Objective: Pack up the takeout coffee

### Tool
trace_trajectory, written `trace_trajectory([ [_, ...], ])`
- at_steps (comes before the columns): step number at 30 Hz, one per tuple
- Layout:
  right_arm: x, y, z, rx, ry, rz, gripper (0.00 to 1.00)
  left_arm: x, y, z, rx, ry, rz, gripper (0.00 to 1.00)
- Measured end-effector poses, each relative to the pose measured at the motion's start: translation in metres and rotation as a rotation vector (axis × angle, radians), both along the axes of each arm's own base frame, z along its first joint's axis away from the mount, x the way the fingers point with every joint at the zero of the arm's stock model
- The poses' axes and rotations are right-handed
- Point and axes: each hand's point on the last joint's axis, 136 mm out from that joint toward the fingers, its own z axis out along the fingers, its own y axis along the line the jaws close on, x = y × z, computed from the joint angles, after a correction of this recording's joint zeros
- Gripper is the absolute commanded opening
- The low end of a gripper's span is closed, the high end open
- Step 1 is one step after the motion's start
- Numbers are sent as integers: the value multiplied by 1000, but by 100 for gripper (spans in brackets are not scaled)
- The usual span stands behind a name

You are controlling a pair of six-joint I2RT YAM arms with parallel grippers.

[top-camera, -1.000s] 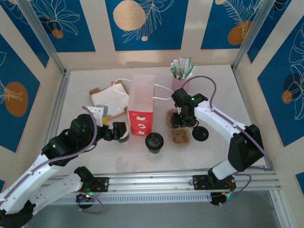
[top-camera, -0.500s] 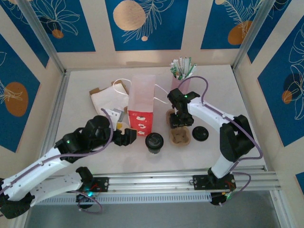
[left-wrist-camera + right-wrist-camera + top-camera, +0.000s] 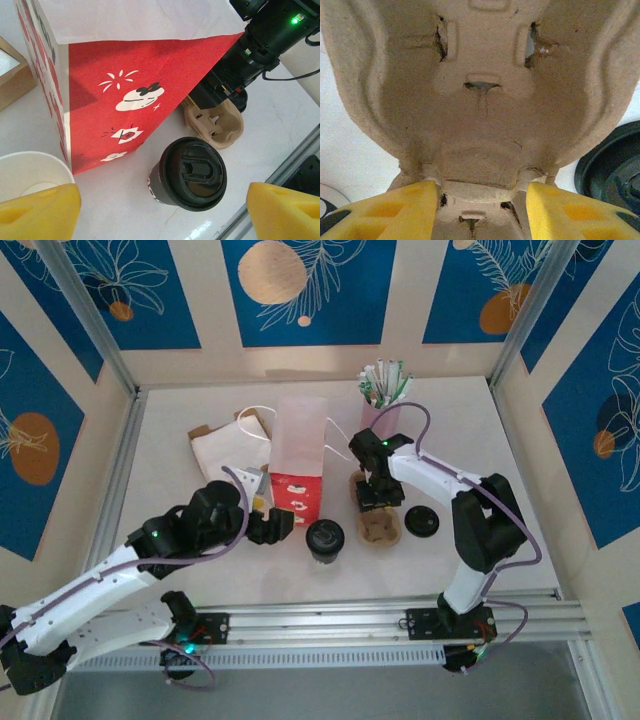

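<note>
A black takeout coffee cup with its lid on stands in front of the red and white paper bag. My left gripper hovers just left of it, open; in the left wrist view the cup lies ahead between the yellow fingers with clear gaps on both sides. A brown pulp cup carrier lies right of the bag. My right gripper is down on its far end, and its fingers press both sides of the carrier's middle ridge.
An empty white cup stands by my left finger, against the bag. A loose black lid lies right of the carrier. A pink holder of sachets stands at the back, and a brown box with white paper at the back left.
My left arm has swung right, bringing its gripper up beside the coffee cup, jaws slightly narrower. The right gripper has come down a little on the carrier.
</note>
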Motion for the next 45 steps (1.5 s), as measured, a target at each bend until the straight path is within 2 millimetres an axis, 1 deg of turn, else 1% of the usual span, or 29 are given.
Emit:
trace_trajectory([
  [13, 7, 2, -3, -9, -11, 3, 50, 3, -4, 0, -3, -2, 0, 86],
  [26, 8, 2, -2, -6, -14, 7, 43, 4, -6, -4, 5, 4, 0, 86],
  [34, 8, 2, -1, -7, -14, 6, 41, 5, -7, -4, 4, 3, 0, 86],
  [38, 6, 1, 3, -4, -18, 7, 41, 6, -9, -5, 8, 6, -1, 86],
  [45, 4, 0, 17, 13, -46, 6, 42, 7, -14, -10, 18, 16, -9, 86],
])
